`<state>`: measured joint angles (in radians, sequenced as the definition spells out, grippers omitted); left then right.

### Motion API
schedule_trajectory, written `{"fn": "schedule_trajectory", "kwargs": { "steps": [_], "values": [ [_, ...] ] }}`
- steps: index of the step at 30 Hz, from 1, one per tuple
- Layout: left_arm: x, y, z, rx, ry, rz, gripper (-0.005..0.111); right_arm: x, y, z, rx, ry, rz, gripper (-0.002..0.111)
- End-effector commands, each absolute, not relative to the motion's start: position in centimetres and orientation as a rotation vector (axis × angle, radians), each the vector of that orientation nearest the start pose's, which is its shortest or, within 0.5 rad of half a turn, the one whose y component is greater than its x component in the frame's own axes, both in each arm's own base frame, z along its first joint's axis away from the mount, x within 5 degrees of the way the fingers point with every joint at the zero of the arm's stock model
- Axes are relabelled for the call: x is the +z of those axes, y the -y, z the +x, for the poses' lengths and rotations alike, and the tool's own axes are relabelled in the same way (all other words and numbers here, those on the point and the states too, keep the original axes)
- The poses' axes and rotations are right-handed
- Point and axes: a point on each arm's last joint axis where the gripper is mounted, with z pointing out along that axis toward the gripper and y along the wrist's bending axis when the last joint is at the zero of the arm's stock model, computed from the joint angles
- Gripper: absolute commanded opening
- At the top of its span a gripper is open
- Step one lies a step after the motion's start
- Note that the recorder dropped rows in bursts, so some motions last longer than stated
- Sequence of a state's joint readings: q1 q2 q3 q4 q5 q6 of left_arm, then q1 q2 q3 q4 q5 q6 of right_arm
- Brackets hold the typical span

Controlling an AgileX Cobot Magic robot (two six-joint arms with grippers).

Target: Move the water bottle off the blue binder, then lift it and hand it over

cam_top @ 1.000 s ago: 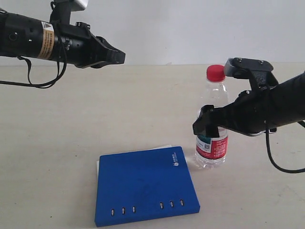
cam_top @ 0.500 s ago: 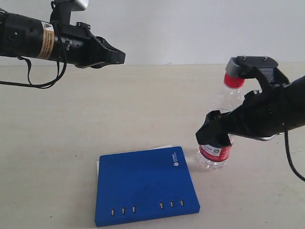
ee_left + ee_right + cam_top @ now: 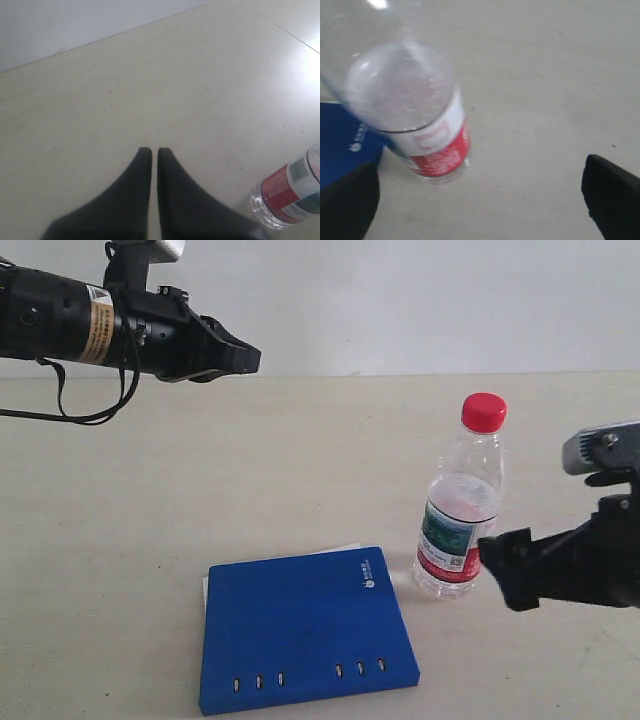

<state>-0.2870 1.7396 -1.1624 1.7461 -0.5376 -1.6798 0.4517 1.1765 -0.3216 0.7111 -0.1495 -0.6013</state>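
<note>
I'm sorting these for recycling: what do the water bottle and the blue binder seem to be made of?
Water bottle: thin clear plastic, glossy; the table shows through it. It has a printed label and an opaque red cap, likely plastic.
Blue binder: smooth, evenly coloured cover with a dull sheen, probably plastic or coated board.

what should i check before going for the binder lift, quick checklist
1. The water bottle is off the blue binder: ok, it is on the table beside it.
2. Bottle upright: ok, it stands on its base.
3. Gripper clear of bottle: cannot tell, open, one fingertip very near the label.
4. Readiness of left gripper: not ok, shut, high above the table, away from the binder.
5. Binder top free: ok, nothing on it.
</note>
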Motion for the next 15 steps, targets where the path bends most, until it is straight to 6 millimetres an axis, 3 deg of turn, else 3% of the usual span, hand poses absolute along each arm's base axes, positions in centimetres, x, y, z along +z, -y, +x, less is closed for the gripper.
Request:
{"fn": "schedule_trajectory", "kwargs": {
  "steps": [1,6,15],
  "values": [
    [25.3,15.2,35.3,-0.668,-2.028,0.701,0.004,18.7,-10.3,17.5,0.204,-2.068,-0.454,0.105],
    [25.3,15.2,35.3,-0.668,-2.028,0.701,0.004,18.3,-11.5,18.0,0.208,-1.991,-0.43,0.105],
    [25.3,15.2,35.3,-0.675,-2.027,0.705,0.004,15.7,-12.5,19.9,0.128,-2.036,-0.416,0.105]
  ]
}}
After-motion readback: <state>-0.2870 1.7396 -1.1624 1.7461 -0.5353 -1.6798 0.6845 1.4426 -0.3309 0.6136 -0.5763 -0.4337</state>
